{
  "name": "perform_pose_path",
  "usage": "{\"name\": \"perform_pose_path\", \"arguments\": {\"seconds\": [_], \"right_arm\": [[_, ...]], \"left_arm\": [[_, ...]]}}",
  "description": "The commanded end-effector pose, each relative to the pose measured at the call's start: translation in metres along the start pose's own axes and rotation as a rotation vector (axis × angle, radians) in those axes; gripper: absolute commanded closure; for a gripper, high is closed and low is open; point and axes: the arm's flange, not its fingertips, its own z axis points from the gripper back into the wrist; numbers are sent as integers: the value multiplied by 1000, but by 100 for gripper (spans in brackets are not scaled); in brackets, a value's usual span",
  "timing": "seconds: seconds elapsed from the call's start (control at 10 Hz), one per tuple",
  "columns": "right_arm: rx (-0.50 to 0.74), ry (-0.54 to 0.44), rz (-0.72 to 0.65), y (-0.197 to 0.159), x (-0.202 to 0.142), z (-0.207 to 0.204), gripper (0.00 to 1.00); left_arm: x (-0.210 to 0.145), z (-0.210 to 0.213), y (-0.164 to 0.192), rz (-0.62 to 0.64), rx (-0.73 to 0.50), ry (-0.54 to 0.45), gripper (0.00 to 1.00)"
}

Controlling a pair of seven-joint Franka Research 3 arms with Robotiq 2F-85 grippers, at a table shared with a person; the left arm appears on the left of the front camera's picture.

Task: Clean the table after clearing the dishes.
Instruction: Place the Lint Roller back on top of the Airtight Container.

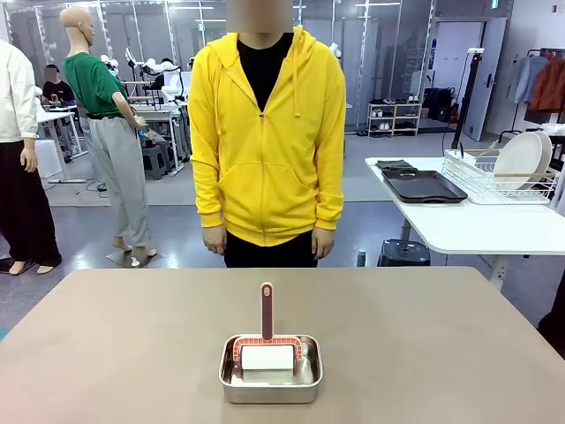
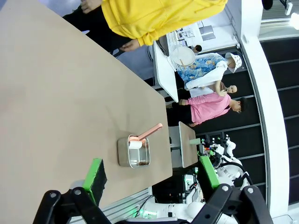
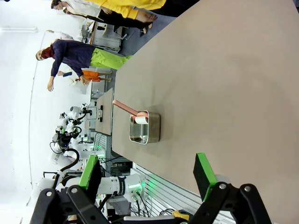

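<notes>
From the front, your counter (image 1: 132,336) holds just a steel pan (image 1: 270,369) near your edge, a pink-handled roller (image 1: 267,340) resting in it with its handle leaning toward the person (image 1: 267,132) — parked for an easy grab, I judge. Plates (image 1: 523,157) sit in a rack (image 1: 494,181) on the white side table (image 1: 477,225).

From the left wrist, your left hand (image 2: 152,175) hangs spread facing the pan, gripping nothing.

From the right wrist, your right hand (image 3: 147,171) is likewise spread wide and empty, facing the pan.
</notes>
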Motion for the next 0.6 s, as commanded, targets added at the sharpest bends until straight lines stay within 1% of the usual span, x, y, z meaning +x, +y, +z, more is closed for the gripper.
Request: {"name": "perform_pose_path", "arguments": {"seconds": [0.0,0.5], "right_arm": [[3,-3,0,2,0,0,0],[3,-3,0,2,0,0,0]], "left_arm": [[1,0,-2,-12,-13,-1,0],[1,0,-2,-12,-13,-1,0]]}}
